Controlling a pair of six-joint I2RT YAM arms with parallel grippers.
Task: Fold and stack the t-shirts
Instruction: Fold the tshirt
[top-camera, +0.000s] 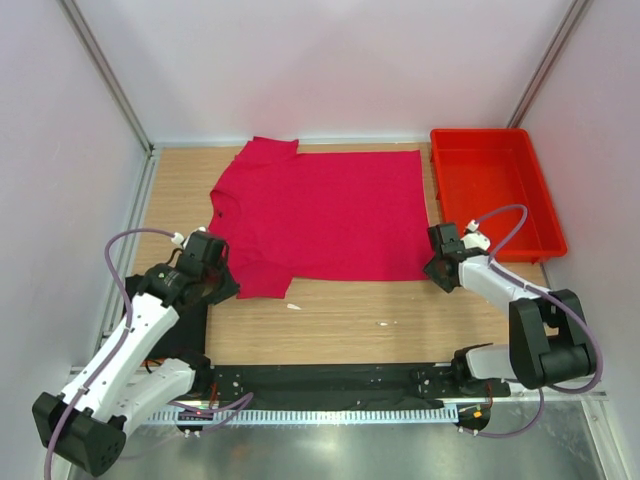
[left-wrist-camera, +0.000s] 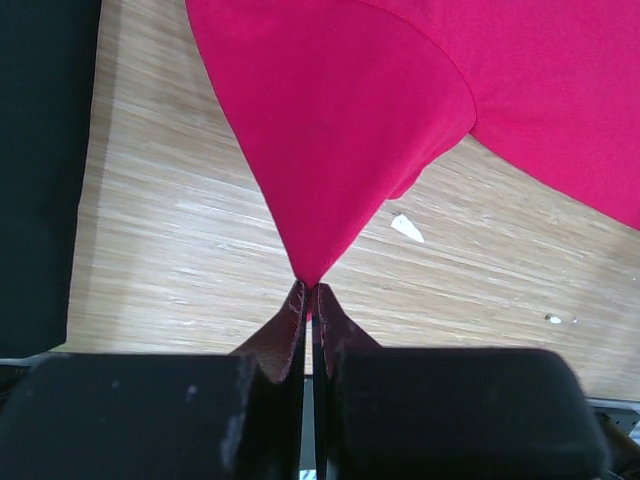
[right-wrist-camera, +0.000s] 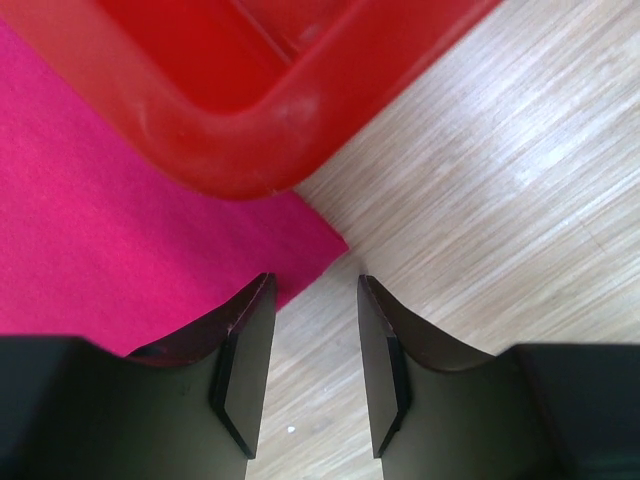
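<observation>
Only the left wrist view shows the left tool (left-wrist-camera: 310, 292) clenched on the crimson-pink t-shirt (left-wrist-camera: 345, 130) by its sleeve; the right tool (right-wrist-camera: 315, 345) stands parted, empty, near the red tray (right-wrist-camera: 235, 130).

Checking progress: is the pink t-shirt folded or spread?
Spread: the pink t-shirt lies flat on the table, both sleeves showing, one tip pinched by the left gripper.

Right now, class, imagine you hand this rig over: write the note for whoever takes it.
Left hand: shut on the pink shirt at its sleeve tip.
Right hand: open at that shirt's near right corner, beside the red tray, gripping nothing.
The shirt lies spread on the table; black cloth, perhaps the second shirt, lies at the near left.
Done: the black cloth is folded; no fold yet in the pink shirt.
Left: folding the pink shirt and stacking.
</observation>
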